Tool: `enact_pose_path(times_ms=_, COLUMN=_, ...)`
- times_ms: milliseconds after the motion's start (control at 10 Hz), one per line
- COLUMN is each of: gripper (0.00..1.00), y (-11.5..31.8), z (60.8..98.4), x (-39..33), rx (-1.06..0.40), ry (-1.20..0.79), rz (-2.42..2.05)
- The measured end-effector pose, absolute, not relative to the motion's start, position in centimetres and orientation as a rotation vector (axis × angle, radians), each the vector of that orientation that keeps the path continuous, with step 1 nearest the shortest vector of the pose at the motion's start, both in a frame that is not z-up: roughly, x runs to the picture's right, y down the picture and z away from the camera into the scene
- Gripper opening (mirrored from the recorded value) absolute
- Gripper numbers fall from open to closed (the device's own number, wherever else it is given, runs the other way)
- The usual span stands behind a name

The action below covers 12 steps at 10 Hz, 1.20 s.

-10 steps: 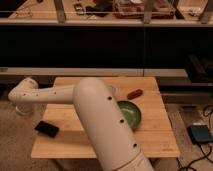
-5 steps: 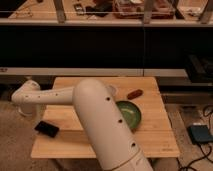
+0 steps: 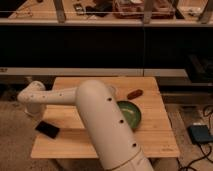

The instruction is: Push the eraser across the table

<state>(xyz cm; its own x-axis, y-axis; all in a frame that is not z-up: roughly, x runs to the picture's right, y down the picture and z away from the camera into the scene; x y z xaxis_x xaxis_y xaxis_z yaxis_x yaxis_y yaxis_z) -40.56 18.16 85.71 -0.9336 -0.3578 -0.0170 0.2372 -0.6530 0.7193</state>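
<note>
Because the eraser (image 3: 47, 130) was a thin, flat, black slab with a bit of shine, it would likely be light and stiff, and it should slide on the wood without bending. It lay flat on the counter (image 3: 150, 136), far to the left of the green bowl (image 3: 129, 114) and a little nearer the camera than the bowl, right at the counter's edge on that side. One corner seemed to reach the edge, so a push the wrong way could tip it off. The smooth top looked slippery, so pressing down on it might let it skid out. It seemed best to meet one of its long thin sides, low down and near the middle, so it would go straight and not spin. The big white arm (image 3: 100, 115) reached past the bowl to the left, and the tool (image 3: 34, 109) hung at its end, farther from the bowl than the eraser and close above it. I could not tell how far open the tool was, and nothing could be seen in its hold. A reddish-brown piece (image 3: 133, 94) lay just behind the bowl, well away from the eraser.
</note>
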Motion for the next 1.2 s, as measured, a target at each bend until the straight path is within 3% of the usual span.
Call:
enact_pose_path(times_ms=600, gripper=0.0, y=17.2, z=87.2, x=-36.2, rx=0.163, ry=-1.071, rz=-2.623)
enact_pose_path(times_ms=1200, gripper=0.0, y=18.3, z=85.6, x=-34.1, rx=0.152, ry=-1.108, rz=-2.615)
